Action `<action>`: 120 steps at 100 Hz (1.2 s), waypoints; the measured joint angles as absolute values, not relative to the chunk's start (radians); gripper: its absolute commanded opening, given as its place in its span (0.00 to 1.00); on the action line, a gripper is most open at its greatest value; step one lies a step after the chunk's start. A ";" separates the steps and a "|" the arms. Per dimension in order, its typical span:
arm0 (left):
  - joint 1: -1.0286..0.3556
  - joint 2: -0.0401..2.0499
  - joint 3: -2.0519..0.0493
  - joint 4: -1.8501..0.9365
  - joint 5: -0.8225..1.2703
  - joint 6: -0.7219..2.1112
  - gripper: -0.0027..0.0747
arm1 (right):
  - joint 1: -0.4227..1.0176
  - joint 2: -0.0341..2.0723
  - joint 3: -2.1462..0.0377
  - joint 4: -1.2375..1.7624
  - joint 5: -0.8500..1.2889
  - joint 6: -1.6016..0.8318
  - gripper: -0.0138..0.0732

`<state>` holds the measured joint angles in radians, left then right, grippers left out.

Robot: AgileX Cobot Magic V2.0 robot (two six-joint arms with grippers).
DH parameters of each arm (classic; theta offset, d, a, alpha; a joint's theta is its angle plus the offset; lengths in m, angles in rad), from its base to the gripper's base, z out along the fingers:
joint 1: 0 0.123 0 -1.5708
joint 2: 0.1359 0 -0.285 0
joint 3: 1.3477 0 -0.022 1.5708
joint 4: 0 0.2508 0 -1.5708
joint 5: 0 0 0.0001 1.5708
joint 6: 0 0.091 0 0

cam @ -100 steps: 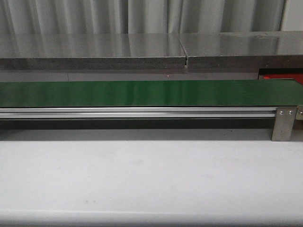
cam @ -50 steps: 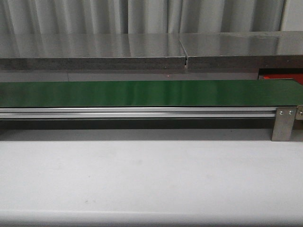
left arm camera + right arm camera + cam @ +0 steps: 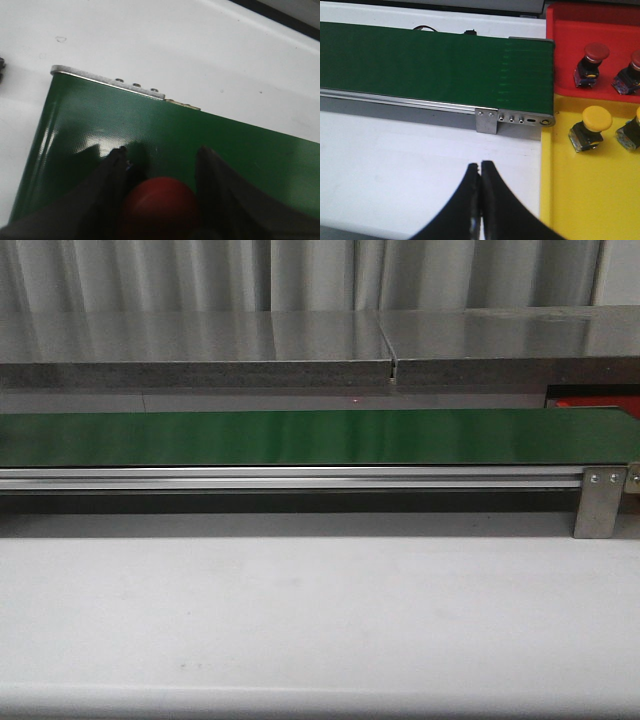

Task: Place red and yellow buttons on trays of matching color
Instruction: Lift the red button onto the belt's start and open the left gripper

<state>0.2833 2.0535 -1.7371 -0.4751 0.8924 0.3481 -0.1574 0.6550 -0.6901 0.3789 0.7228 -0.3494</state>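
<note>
**Red button in the left pincer, far down the belt from its tray**

Here's the left gripper (image 3: 160,165) over the green belt (image 3: 240,150), near the belt's metal end bracket (image 3: 107,82), and between its two dark fingers (image 3: 220,185) sits a rounded red button (image 3: 160,210). The fingers flank it closely on both sides, so the left pincer looks clamped on that button, though the contact itself is blurred at the picture's edge.

Over to the right gripper (image 3: 480,172): its two black fingertips (image 3: 492,195) are pressed together, closed on nothing, hanging above the white table (image 3: 395,160) just short of the belt's other end.

Now the relation that matters. Beyond that end of the belt lies the red tray (image 3: 570,45), and nearer the robot, touching it, the yellow tray (image 3: 570,200). The red tray already carries two red-capped buttons (image 3: 592,62); the yellow tray carries two yellow-capped ones (image 3: 590,130). So the red button's goal lies at the opposite end of the belt from where the left pincer holds it. The right arm is much the nearer to both trays; the left arm is the one with the piece.

In the front view the belt's middle stretch shows bare, neither arm in sight, only a sliver of red at its far right end.

My read: that button must travel the belt's whole length before the right arm can reach it.
</note>
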 measured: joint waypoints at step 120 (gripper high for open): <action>0.377 1.946 -1.804 -0.305 0.899 0.348 0.89 | -0.157 0.655 -0.690 0.379 0.723 -0.349 0.08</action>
